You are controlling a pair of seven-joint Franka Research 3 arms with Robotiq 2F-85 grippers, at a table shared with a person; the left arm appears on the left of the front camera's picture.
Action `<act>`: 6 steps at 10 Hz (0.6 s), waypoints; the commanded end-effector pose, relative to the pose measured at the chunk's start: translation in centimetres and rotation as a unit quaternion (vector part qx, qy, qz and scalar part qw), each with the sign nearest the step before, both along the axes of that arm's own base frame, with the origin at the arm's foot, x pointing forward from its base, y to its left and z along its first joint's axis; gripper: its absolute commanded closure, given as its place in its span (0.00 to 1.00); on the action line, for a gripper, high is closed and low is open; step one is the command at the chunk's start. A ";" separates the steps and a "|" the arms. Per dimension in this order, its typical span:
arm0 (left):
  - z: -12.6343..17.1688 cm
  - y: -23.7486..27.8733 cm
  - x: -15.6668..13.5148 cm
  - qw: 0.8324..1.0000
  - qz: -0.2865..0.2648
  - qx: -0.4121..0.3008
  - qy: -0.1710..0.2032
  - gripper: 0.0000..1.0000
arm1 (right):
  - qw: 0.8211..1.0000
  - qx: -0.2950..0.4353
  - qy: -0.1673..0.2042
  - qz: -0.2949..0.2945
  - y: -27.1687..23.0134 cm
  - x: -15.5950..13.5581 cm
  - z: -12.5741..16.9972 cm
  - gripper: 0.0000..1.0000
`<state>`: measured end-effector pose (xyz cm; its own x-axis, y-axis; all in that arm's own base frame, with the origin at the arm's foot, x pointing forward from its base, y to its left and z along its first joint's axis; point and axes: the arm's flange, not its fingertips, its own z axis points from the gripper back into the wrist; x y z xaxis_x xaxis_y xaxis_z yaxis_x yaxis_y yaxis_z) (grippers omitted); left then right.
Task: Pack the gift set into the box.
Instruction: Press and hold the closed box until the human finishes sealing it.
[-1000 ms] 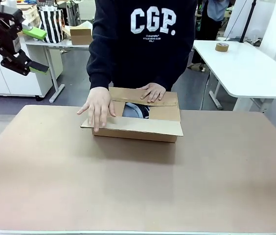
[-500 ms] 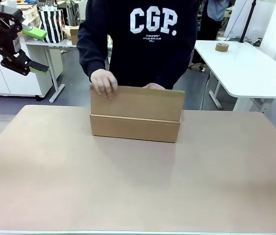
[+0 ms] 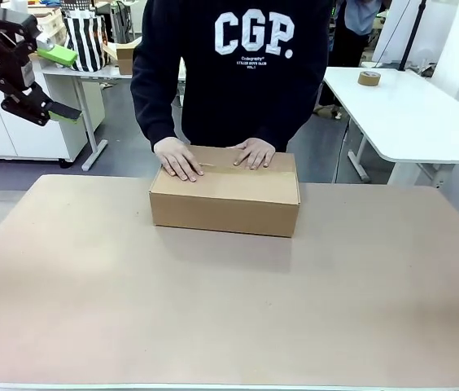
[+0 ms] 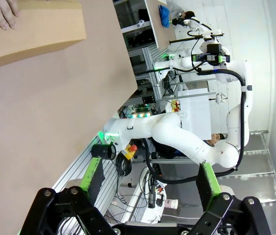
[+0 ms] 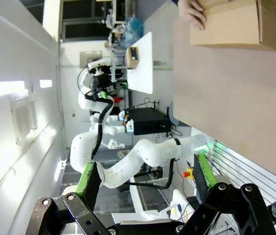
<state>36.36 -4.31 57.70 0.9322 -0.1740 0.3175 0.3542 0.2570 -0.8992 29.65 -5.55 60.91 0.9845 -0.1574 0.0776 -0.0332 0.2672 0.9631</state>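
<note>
The box (image 3: 225, 195) stands closed at the far middle of the brown table (image 3: 229, 318), all flaps folded flat. A person's two hands (image 3: 179, 159) press on its top. The gift set is hidden inside. My left gripper (image 3: 60, 84) hangs high at the far left, well away from the box, open with nothing between its green pads. In the left wrist view the box (image 4: 30, 29) lies at the top left and the left gripper (image 4: 150, 178) is open. The right wrist view has the box (image 5: 236, 24) at the top right, far from my open, empty right gripper (image 5: 146, 178).
A white side table (image 3: 408, 114) with a roll of tape (image 3: 369, 78) stands at the back right. Behind the left gripper are a small carton (image 3: 134, 57) and a striped bag (image 3: 88, 39) on another table.
The person lifted the near flap upright, then folded it down. The box went from partly open to closed, with both hands now flat on top. My left arm stayed put.
</note>
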 end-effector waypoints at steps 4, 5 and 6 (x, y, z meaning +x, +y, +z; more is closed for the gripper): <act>0.5 0.1 0.1 1.000 0.003 -0.008 0.005 0.00 | 1.000 0.009 -0.014 0.004 0.0 0.2 0.2 0.00; 0.5 0.1 0.1 1.000 0.003 -0.008 0.005 0.00 | 1.000 0.009 -0.014 0.004 0.0 0.2 0.2 0.00; 0.5 0.1 0.1 1.000 0.003 -0.008 0.005 0.00 | 1.000 0.009 -0.014 0.004 0.0 0.2 0.2 0.00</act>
<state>36.36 -4.31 57.70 0.9322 -0.1740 0.3174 0.3542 0.2570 -0.8992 29.65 -5.55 60.91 0.9845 -0.1573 0.0778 -0.0334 0.2672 0.9631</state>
